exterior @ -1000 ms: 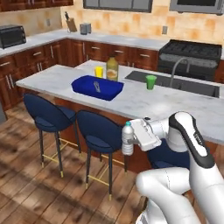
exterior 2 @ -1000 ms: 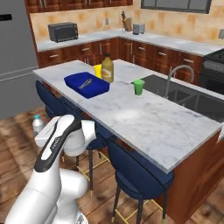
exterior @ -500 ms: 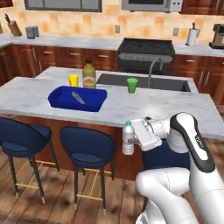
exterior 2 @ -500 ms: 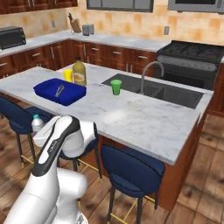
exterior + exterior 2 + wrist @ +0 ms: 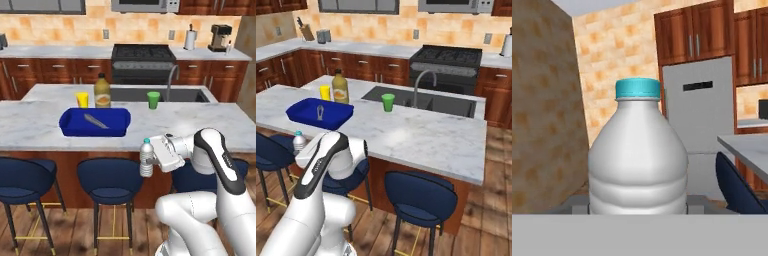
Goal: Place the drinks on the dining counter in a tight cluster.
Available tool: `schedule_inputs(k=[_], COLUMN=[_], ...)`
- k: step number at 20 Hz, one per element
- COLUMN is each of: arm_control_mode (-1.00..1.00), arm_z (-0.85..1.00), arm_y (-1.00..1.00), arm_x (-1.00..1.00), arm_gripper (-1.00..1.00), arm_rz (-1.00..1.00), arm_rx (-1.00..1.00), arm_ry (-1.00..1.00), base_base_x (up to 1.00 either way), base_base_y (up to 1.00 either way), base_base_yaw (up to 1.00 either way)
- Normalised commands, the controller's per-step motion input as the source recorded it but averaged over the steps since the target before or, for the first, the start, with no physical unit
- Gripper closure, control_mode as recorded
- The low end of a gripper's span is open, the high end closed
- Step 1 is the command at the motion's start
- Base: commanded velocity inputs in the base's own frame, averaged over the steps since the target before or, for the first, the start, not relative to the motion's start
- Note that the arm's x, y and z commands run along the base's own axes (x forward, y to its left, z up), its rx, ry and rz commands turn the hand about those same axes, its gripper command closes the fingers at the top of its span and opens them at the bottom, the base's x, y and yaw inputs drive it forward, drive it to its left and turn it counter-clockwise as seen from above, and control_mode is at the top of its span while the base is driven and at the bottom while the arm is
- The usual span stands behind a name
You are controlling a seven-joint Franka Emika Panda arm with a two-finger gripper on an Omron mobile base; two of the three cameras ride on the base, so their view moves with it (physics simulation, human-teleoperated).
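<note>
The water bottle (image 5: 146,157), blue-capped and without readable print, is held clamped in the gripper (image 5: 153,159); an orange label is borne by the juice jug (image 5: 102,91) on the counter (image 5: 200,125).

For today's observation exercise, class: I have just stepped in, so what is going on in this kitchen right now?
A white robot arm holds a small water bottle upright in its pincer, shut on the bottle's side. The bottle hangs in the air in front of the dining counter, above the navy stools, not yet set down. On the counter stand the amber juice jug, a yellow cup beside it, a green cup and a blue tray.
</note>
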Motion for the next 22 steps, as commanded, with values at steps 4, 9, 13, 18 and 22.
schedule_inputs(k=[4, 9, 13, 18, 22], arm_control_mode=[1.00, 1.00, 1.00, 1.00, 1.00], arm_z=[0.00, 0.00, 0.00, 0.00, 0.00], arm_y=[0.00, 0.00, 0.00, 0.00, 0.00], arm_x=[0.00, 0.00, 0.00, 0.00, 0.00], arm_gripper=[1.00, 1.00, 1.00, 1.00, 1.00], arm_rz=[0.00, 0.00, 0.00, 0.00, 0.00], arm_rx=[0.00, 0.00, 0.00, 0.00, 0.00], arm_ry=[0.00, 0.00, 0.00, 0.00, 0.00], base_base_x=[0.27, 0.47, 0.45, 0.24, 0.00], base_base_y=[0.65, 0.46, 0.15, 0.04, 0.00], base_base_yaw=[-0.21, -0.01, 0.00, 0.00, 0.00])
